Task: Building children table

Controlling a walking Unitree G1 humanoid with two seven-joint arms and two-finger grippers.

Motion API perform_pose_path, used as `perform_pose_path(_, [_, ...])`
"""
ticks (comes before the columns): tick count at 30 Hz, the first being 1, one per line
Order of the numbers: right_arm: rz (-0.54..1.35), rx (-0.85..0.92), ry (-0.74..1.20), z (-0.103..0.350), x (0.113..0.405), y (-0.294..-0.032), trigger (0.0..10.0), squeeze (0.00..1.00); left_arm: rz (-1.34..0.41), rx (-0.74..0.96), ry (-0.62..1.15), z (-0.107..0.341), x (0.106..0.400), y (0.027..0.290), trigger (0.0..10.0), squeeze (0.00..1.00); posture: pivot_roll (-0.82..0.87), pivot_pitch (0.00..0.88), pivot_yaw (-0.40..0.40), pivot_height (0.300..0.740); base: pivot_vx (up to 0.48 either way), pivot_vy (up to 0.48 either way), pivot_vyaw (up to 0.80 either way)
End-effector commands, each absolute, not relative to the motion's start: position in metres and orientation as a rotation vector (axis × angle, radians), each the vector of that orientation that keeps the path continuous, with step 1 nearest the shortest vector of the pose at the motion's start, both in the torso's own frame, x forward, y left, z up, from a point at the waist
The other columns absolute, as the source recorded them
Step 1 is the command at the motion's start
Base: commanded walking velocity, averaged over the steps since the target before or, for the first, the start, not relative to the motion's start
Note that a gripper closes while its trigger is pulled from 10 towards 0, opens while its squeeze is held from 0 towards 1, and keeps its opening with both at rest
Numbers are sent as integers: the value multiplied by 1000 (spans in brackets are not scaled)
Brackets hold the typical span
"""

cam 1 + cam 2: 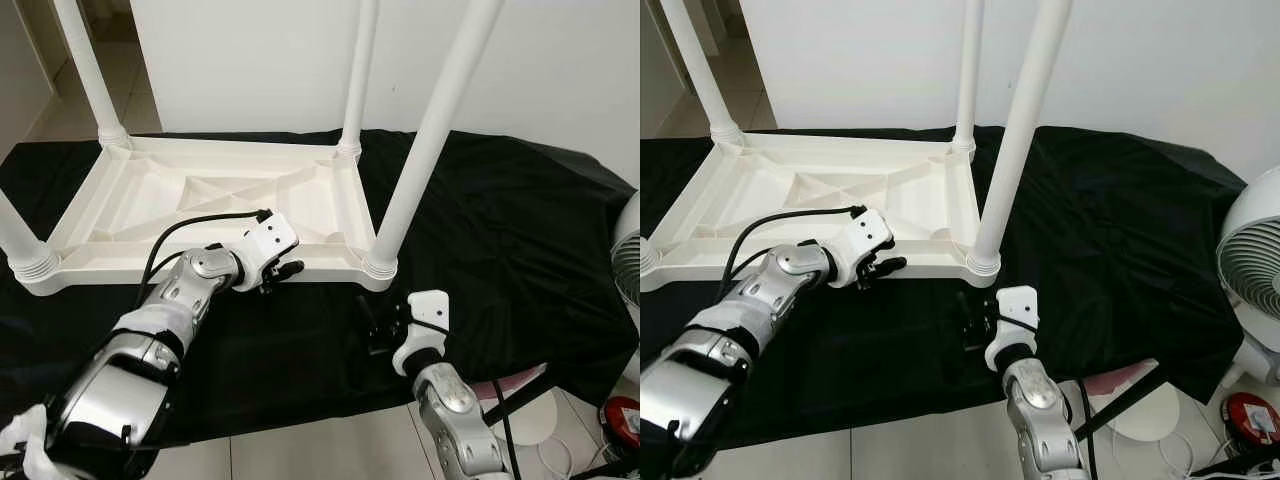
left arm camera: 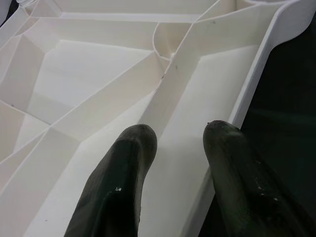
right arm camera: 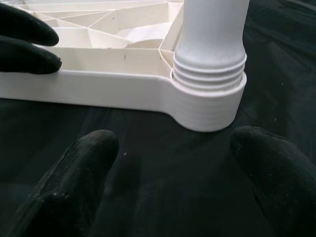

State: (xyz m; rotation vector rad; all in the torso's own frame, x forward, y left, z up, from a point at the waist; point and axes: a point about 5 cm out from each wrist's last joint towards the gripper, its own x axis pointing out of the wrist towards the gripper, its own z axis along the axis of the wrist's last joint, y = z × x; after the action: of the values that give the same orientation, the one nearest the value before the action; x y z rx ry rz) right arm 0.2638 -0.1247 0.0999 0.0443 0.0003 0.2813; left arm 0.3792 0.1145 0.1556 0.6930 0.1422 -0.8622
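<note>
Upside down on the black cloth [image 1: 500,220], the white table [image 1: 200,200] is being straddled at its near rim by the parted left hand [image 1: 283,270], the right hand [image 1: 378,330] being held spread near its corner leg [image 1: 420,150].

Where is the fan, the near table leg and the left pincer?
fan [image 1: 1258,255], right eye view, its grille.
near leg [image 1: 420,150], left eye view, mid-shaft.
left pincer [image 2: 180,136], left wrist view, between fingertips.

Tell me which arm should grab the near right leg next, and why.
Right, probably. The right end effector is open on the black cloth just before that leg at its socket. The left end effector is open over the tabletop rim, farther from the leg.
</note>
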Motion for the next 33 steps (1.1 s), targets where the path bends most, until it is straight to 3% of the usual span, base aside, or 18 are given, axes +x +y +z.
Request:
perform_pose_path(1, [291, 51, 9, 100, 262, -125, 10000, 0, -647, 756, 158, 148, 385, 135, 10000, 0, -10, 41, 0, 740, 0, 0, 0])
perform_pose_path(7, [294, 43, 16, 99, 262, -124, 10000, 0, -641, 777, 213, 146, 388, 151, 10000, 0, -14, 42, 12, 740, 0, 0, 0])
perform_pose_path(9, [292, 40, 16, 98, 261, -124, 10000, 0, -678, 645, 203, 153, 389, 152, 10000, 0, -15, 42, 14, 740, 0, 0, 0])
perform_pose_path(10, [292, 41, 17, 98, 261, -124, 10000, 0, -716, 572, 181, 158, 389, 152, 10000, 184, -14, 42, 15, 740, 0, 0, 0])
perform_pose_path(11, [292, 41, 17, 98, 261, -124, 10000, 0, -716, 572, 181, 158, 389, 152, 10000, 184, -14, 42, 15, 740, 0, 0, 0])
perform_pose_path(12, [291, 40, 17, 98, 262, -124, 10000, 0, -777, 505, 154, 164, 387, 151, 10000, 1000, -14, 42, 15, 740, 0, 0, 0])
perform_pose_path(17, [294, 41, 18, 97, 263, -124, 10000, 0, -816, 539, 158, 161, 385, 151, 10000, 1000, -14, 42, 15, 740, 0, 0, 0])
perform_pose_path(19, [307, 26, 20, 96, 264, -121, 10000, 0, -820, 662, 196, 150, 381, 154, 10000, 1000, 1, 36, 13, 740, 0, 0, 0])
perform_pose_path(21, [311, 20, 22, 96, 265, -120, 10000, 0, -821, 678, 206, 146, 380, 154, 10000, 1000, 2, 33, 12, 740, 0, 0, 0])
perform_pose_path(22, [313, 15, 23, 95, 266, -120, 10000, 0, -837, 653, 212, 145, 380, 153, 10000, 882, 2, 30, 11, 740, 0, 0, 0])
perform_pose_path(24, [314, 14, 24, 95, 266, -120, 10000, 0, -851, 626, 211, 145, 379, 152, 10000, 882, 2, 30, 11, 740, 0, 0, 0])
perform_pose_path(25, [315, 13, 25, 94, 266, -120, 10000, 0, -872, 599, 207, 145, 378, 150, 10000, 122, 3, 30, 9, 740, 0, 0, 0])
perform_pose_path(26, [316, 12, 26, 94, 266, -120, 10000, 0, -898, 576, 205, 145, 377, 148, 10000, 0, -1, 25, 6, 740, 0, 0, 0])
perform_pose_path(33, [328, -12, 31, 92, 269, -121, 10000, 0, -1041, 425, 139, 151, 372, 137, 10000, 0, -7, 11, -1, 740, 0, 0, 0])
